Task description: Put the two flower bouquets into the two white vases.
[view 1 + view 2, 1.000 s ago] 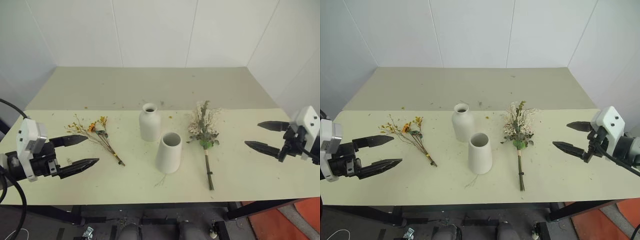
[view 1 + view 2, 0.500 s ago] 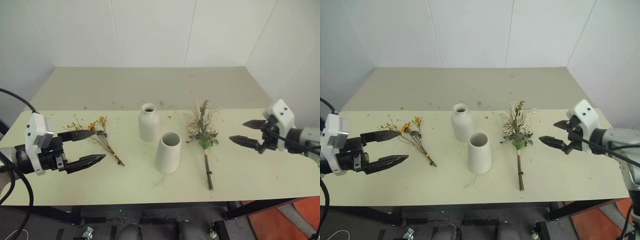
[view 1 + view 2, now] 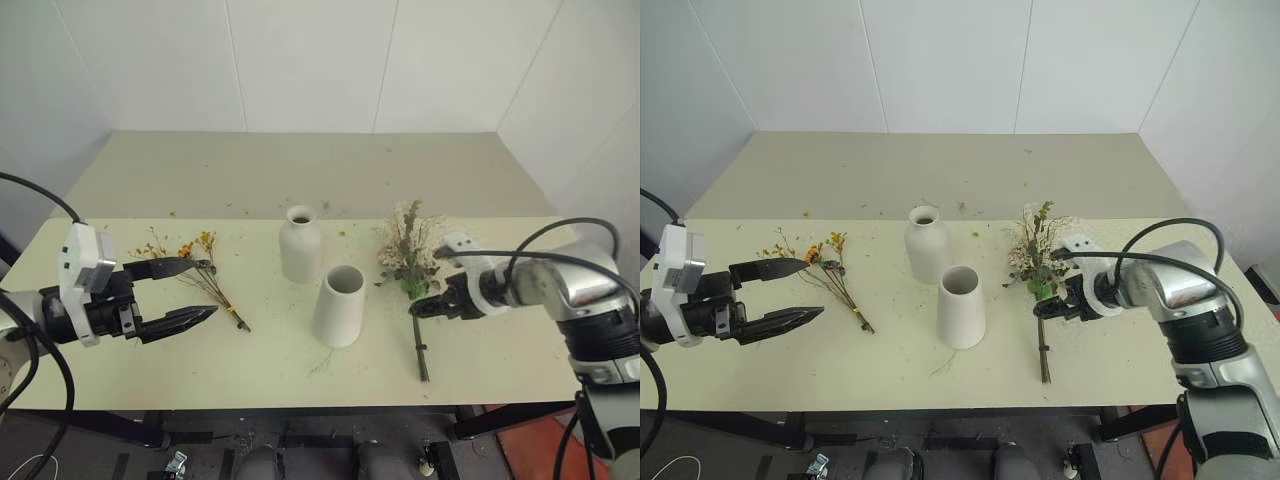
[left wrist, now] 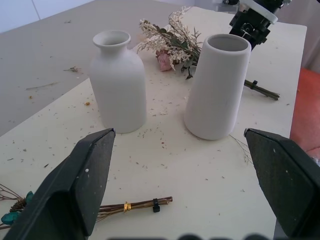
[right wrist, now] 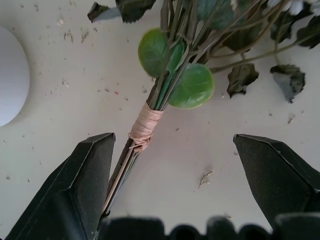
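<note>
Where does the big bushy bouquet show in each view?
Left eye: big bushy bouquet, right of the wide-mouthed vase.
Right eye: same place.
Left wrist: behind both vases.
Right wrist: its tied stems, centre.
Shared landmark: the wide-mouthed vase.

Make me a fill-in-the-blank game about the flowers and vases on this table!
1. The big bushy bouquet lies on the table, on the robot's ____ side of the vases.
2. The right gripper hangs above that bouquet's stems with its fingers ____.
3. The wide-mouthed vase has ____ inside it.
4. The small yellow-orange bouquet lies beside the ____ gripper.

Missing words: right; open; nothing; left
</note>
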Motion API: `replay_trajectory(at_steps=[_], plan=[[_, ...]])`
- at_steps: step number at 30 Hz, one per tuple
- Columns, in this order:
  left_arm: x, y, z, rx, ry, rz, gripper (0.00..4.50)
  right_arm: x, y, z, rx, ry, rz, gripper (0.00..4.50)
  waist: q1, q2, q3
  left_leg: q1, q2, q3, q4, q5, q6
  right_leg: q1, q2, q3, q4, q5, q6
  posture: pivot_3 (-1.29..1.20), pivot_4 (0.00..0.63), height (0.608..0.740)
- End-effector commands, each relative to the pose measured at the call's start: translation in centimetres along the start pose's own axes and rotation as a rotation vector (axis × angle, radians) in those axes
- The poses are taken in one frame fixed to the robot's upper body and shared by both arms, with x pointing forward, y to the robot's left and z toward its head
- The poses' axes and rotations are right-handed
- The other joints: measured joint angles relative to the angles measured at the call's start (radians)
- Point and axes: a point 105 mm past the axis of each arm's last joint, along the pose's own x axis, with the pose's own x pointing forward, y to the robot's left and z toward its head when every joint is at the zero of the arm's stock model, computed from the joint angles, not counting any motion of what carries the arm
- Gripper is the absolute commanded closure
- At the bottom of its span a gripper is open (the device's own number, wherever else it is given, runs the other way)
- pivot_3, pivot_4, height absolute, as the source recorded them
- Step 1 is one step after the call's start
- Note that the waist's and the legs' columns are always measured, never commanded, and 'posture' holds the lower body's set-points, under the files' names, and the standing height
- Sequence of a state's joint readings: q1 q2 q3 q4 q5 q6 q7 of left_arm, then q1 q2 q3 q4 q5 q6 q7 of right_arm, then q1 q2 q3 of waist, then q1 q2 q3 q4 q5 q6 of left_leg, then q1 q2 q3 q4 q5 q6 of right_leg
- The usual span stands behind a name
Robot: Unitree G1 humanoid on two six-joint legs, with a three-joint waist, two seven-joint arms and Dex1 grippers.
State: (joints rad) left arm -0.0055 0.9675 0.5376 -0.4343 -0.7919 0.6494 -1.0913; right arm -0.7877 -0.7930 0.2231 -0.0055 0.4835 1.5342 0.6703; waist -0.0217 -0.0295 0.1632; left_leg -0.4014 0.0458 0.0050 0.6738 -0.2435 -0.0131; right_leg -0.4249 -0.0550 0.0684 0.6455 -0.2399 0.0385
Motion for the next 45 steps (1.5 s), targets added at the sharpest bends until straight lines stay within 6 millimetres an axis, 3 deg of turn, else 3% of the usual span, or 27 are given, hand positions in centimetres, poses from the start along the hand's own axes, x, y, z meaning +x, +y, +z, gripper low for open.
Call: replay_trajectory(at_steps=[1, 5, 8, 14, 19, 22, 26, 30, 35, 38, 45], plan=[[-0.4, -0.3, 1.2, 0.058, -0.042, 0.01, 0.0, 0.2, 0.3, 0.7, -0.005, -0.002, -0.007, 0.04, 0.0, 0.0, 0.0, 0.0, 0.0, 0.0, 0.0, 0.0, 0.0, 0.0, 0.0, 0.0, 0.0, 0.0, 0.0, 0.0, 0.15, 0.74], [-0.5, -0.3, 1.3, 0.062, -0.044, 0.014, 0.0, 1.4, 0.9, 1.3, -0.014, -0.005, 0.0, 0.04, -0.007, 0.0, 0.0, 0.001, 0.0, 0.0, 0.0, 0.0, 0.0, 0.001, 0.0, 0.0, 0.0, 0.0, 0.0, 0.0, 0.15, 0.74], [-0.5, -0.2, 1.5, 0.072, -0.052, 0.021, 0.0, 2.4, 1.2, 1.6, -0.02, -0.008, -0.008, 0.6, -0.018, 0.0, 0.0, 0.001, 0.0, 0.0, 0.0, 0.0, 0.0, 0.001, 0.0, 0.0, 0.0, 0.0, 0.0, 0.0, 0.15, 0.74], [-0.9, 0.0, 2.0, 0.086, -0.061, 0.043, 0.0, 2.7, 0.0, 1.1, 0.047, -0.007, -0.048, 2.68, -0.026, -0.001, -0.001, 0.002, 0.0, 0.0, 0.0, 0.0, 0.0, 0.002, 0.0, 0.0, 0.0, 0.0, 0.0, 0.0, 0.15, 0.74], [-1.0, 0.1, 2.2, 0.088, -0.072, 0.049, 0.0, 1.9, -1.2, 1.7, 0.077, -0.061, -0.122, 4.26, -0.025, -0.001, -0.001, 0.002, 0.0, 0.0, 0.0, 0.0, 0.0, 0.002, 0.0, 0.0, 0.0, 0.0, 0.0, 0.0, 0.15, 0.74], [-0.9, 0.9, 2.7, 0.092, -0.116, 0.094, 0.0, 0.5, -2.0, 4.0, 0.108, -0.229, -0.174, 4.27, -0.023, -0.001, -0.001, 0.002, 0.0, 0.0, 0.0, 0.0, 0.0, 0.002, 0.0, 0.0, 0.001, 0.0, 0.0, 0.0, 0.15, 0.74], [-0.8, 2.2, 3.4, 0.084, -0.165, 0.185, 0.0, -2.7, -3.1, 8.7, 0.129, -0.593, -0.231, 4.27, -0.023, -0.001, -0.001, 0.0, 0.0, -0.001, 0.0, 0.0, 0.0, 0.001, 0.0, 0.0, 0.001, 0.0, 0.001, 0.0, 0.15, 0.74], [-0.6, 3.0, 3.6, 0.066, -0.165, 0.249, 0.0, -6.2, -2.2, 12.8, 0.065, -0.92, -0.224, 4.27, -0.025, -0.001, 0.0, -0.001, 0.0, -0.001, 0.0, 0.0, 0.0, -0.001, 0.0, 0.0, 0.0, 0.001, 0.001, 0.0, 0.15, 0.74], [-0.5, 3.6, 3.3, 0.013, -0.126, 0.295, 0.0, -9.5, 1.9, 17.7, -0.053, -1.201, -0.086, 4.27, -0.036, 0.001, 0.001, 0.0, 0.0, -0.001, -0.001, 0.0, 0.0, -0.001, 0.0, 0.0, 0.001, 0.001, 0.001, 0.0, 0.15, 0.74], [-0.5, 3.3, 3.2, 0.0, -0.119, 0.298, 0.0, -10.3, 5.1, 20.0, -0.16, -1.316, -0.026, 4.27, -0.044, 0.001, 0.001, 0.0, 0.0, -0.001, -0.002, 0.0, 0.0, -0.001, 0.0, 0.0, 0.001, 0.001, 0.001, 0.0, 0.15, 0.74], [-0.8, 2.9, 3.2, -0.004, -0.118, 0.306, 0.0, -10.7, 11.0, 22.8, -0.282, -1.441, 0.142, 4.27, -0.047, 0.001, 0.001, 0.0, 0.0, -0.001, -0.004, 0.0, 0.0, -0.002, 0.0, 0.0, 0.001, 0.001, 0.0, 0.0, 0.15, 0.74]])
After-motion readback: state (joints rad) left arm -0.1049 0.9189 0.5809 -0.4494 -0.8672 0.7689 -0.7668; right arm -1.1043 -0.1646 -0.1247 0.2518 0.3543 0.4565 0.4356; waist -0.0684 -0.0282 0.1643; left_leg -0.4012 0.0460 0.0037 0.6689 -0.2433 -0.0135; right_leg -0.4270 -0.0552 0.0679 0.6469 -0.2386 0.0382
